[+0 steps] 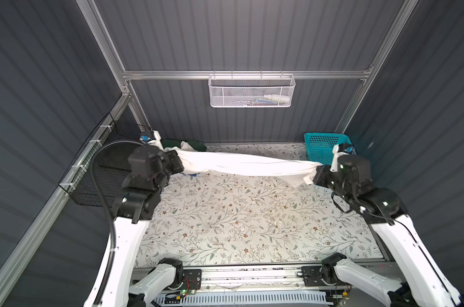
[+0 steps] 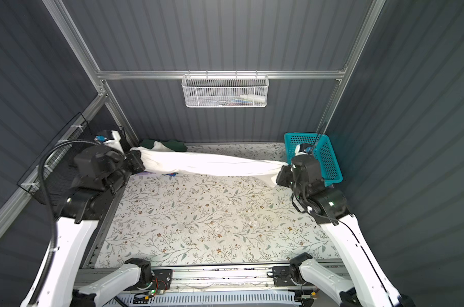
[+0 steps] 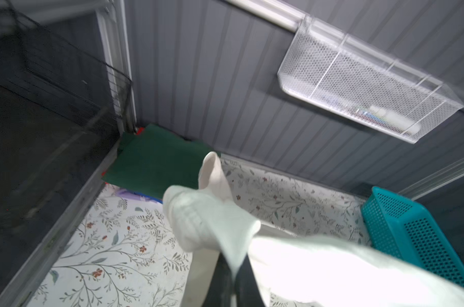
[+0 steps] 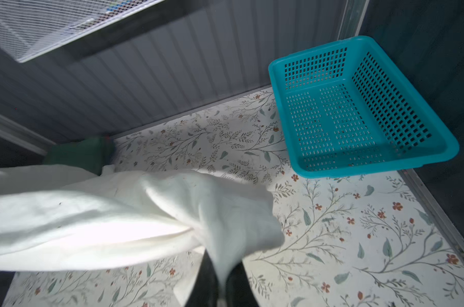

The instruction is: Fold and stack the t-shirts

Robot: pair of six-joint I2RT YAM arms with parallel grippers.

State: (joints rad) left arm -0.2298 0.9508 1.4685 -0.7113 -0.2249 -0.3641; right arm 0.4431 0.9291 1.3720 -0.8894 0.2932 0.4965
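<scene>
Left fingers (image 3: 249, 287) and right fingers (image 4: 238, 287) each pinch an end of the white t-shirt (image 1: 246, 163), stretched between them. Hold tension even while lowering it flat onto the worktop (image 1: 238, 218).

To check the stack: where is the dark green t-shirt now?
In both top views the dark green t-shirt lies in the far left corner of the table, against the back wall, partly behind the raised white t-shirt.
</scene>
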